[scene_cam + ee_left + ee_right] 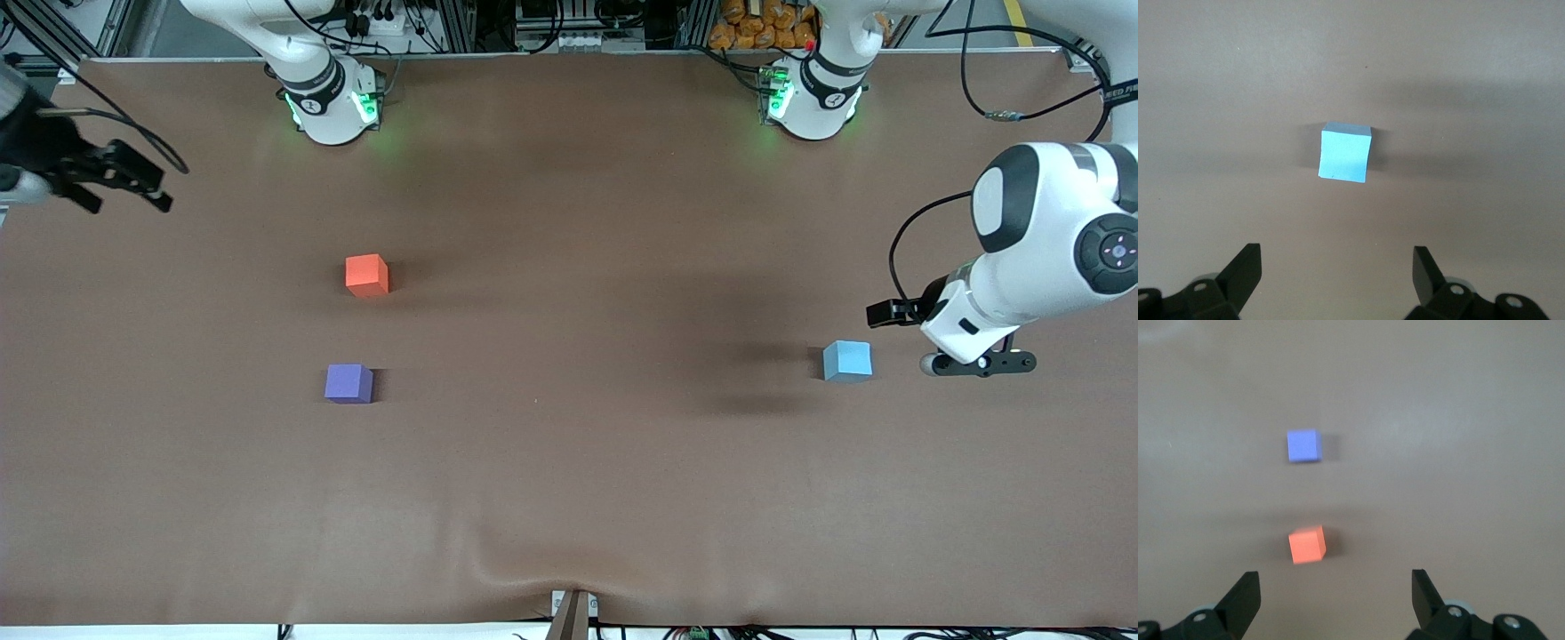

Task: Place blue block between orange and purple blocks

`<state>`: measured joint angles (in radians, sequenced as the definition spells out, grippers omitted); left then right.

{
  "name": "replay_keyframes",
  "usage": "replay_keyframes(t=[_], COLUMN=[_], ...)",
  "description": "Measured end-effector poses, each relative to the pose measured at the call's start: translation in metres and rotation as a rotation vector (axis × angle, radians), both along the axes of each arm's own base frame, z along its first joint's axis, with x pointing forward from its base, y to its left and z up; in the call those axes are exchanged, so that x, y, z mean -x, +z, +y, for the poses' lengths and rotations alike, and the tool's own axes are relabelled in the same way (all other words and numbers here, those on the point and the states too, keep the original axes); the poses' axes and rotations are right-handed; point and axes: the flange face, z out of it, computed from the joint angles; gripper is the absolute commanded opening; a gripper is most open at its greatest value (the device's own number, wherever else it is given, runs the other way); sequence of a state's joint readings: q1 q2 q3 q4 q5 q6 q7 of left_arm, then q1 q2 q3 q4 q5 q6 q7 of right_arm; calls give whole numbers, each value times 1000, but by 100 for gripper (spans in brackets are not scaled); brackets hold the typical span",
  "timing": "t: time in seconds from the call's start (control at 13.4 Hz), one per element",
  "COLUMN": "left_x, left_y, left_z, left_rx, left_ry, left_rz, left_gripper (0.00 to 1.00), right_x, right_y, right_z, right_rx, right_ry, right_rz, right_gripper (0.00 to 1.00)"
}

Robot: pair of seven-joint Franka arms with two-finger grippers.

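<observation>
Zero progress so far: blue block (pixel 846 360) sits untouched on worktop (pixel 569 462) near left arm's end, left tool (pixel 1337 267) spread just beside it, right tool (pixel 1335 590) spread and waiting, orange block (pixel 366 275) and purple block (pixel 348 383) gap unfilled.

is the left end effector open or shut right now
Open: in the left wrist view the left end effector shows its fingers spread wide, empty, short of the blue block.

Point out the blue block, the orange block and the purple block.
blue block (pixel 847 360): front view, middle of its top face.
orange block (pixel 366 274): front view, middle of the cube.
purple block (pixel 348 383): front view, middle of the cube.
</observation>
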<state>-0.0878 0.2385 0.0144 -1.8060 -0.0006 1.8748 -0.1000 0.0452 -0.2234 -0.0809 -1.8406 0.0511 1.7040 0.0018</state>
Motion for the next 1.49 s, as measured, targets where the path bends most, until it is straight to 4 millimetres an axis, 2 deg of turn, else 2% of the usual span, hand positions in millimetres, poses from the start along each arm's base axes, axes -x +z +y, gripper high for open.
replay_keyframes(t=[0.22,0.37,0.52,0.75,0.9,1.05,1.34,1.49], left_x=[-2,-2,-3,-3,-4,-4,-6,-8], left_y=[-17,-33,-61,-108,-129,-139,-160,-168], left_z=[0,-1,-1,-1,-1,1,2,3], left_rx=[-2,-1,-1,-2,-26,-53,-55,-53], left_ry=[-1,-2,-3,-21,-72,-97,-103,-103], left_rz=[19,14,1,31,49,56,53,41], left_gripper=[100,100,100,100,100,100,100,100], right_x=[-39,-66,-78,-76,-71,-68,-67,-66], right_y=[21,22,21,20,14,0,-46,-57], right_z=[-4,-4,-3,-3,-2,-1,4,4], right_rx=[10,18,22,21,19,17,14,13], right_ry=[-7,-7,-6,-4,-1,4,14,14], right_rz=[17,43,49,82,140,196,317,341], right_gripper=[100,100,100,100,100,100,100,100])
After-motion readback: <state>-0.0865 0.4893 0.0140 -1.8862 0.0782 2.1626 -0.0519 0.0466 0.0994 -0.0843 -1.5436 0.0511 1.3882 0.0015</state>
